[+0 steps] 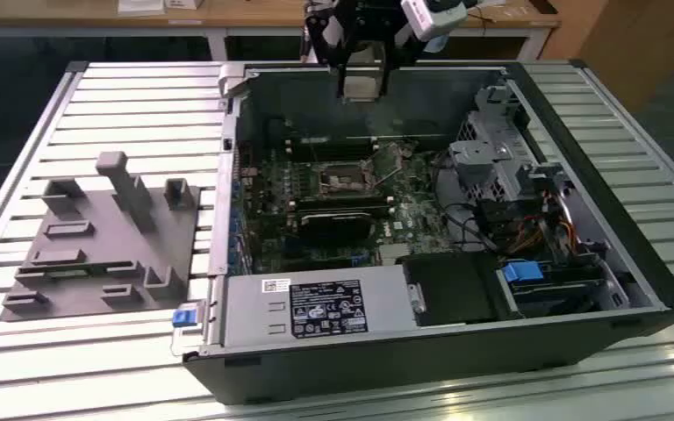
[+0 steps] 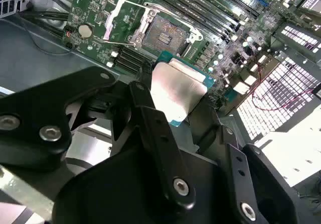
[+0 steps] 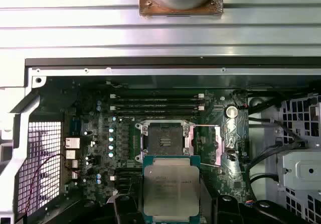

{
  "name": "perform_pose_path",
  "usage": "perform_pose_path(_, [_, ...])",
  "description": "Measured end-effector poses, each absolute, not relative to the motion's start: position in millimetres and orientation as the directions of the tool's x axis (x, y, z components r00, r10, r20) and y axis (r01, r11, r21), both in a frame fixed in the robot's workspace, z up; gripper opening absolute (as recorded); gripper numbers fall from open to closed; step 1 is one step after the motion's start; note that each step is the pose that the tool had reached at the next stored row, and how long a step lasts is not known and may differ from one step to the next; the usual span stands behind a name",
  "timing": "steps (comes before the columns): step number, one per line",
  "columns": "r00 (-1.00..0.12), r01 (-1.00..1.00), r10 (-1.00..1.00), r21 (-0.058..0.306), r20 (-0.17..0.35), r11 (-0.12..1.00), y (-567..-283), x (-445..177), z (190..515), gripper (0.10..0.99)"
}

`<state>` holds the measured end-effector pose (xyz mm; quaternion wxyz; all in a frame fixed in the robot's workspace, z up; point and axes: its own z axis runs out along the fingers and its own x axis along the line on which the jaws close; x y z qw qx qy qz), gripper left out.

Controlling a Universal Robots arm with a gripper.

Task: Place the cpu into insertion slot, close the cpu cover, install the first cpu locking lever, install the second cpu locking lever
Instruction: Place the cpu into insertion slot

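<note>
The gripper (image 2: 176,114) pinches the cpu (image 2: 175,91) by two opposite edges between its dark fingers (image 2: 146,108), metal top showing in both wrist views; in the exterior view the gripper (image 1: 361,86) hangs over the far wall of the open case (image 1: 431,360), above the board (image 1: 413,219) and clear of it. In the first wrist view the cpu (image 3: 171,186) is near the slot (image 3: 164,142) but not in it; the slot's dark centre lies bare, with the cover (image 3: 222,142) swung open beside it. The case lies on a slatted metal tabletop (image 1: 138,96); a grey fixture (image 1: 103,241) lies at the exterior view's left.
</note>
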<state>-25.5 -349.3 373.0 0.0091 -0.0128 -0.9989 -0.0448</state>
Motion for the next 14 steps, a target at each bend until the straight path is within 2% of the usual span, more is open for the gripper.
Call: perform_pose_path(14, [-0.999, 0.044, 0.043, 0.089, 0.019, 0.995, -349.3, -25.6, 372.9, 0.537])
